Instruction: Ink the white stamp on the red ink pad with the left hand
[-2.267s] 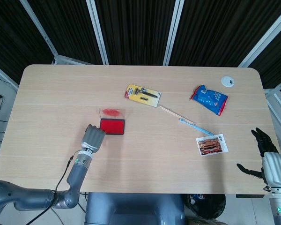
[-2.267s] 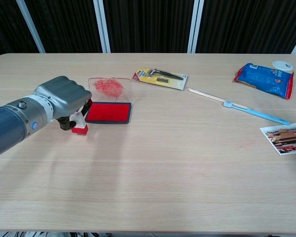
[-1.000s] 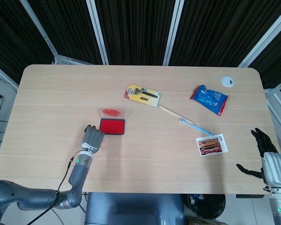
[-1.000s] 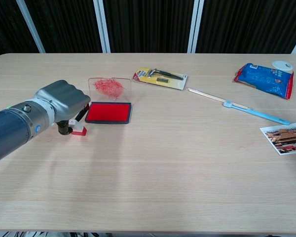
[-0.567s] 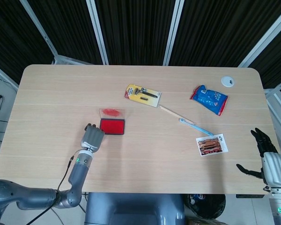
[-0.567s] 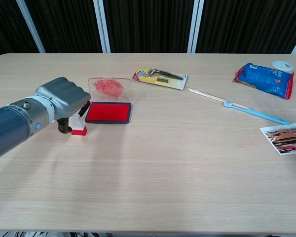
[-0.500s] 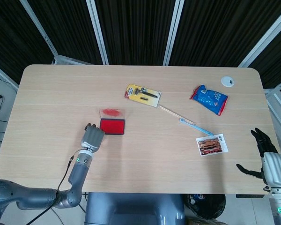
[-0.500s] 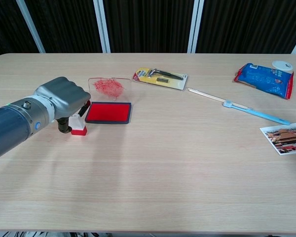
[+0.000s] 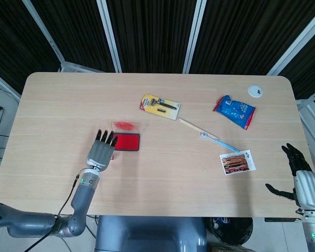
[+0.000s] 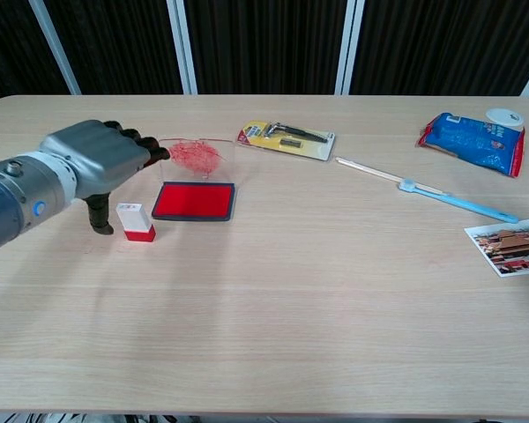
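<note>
The white stamp (image 10: 135,221) with its red base stands upright on the table, just left of the red ink pad (image 10: 194,201). The pad's clear lid (image 10: 194,152), smeared red, stands up behind it. My left hand (image 10: 93,159) hovers over the stamp with its fingers stretched out and holds nothing; its thumb hangs down just left of the stamp. In the head view the left hand (image 9: 101,151) covers the stamp, beside the ink pad (image 9: 126,142). My right hand (image 9: 303,182) hangs off the table's front right corner with its fingers spread and holds nothing.
A packaged razor (image 10: 286,138) lies behind the pad. A thin stick with a blue handle (image 10: 423,189), a blue packet (image 10: 472,141), a white round cap (image 9: 255,91) and a photo card (image 10: 510,242) lie on the right half of the table.
My left hand has let go of the stamp: its fingers have uncurled and risen. The stamp now stands alone on the table. The right hand has not moved.
</note>
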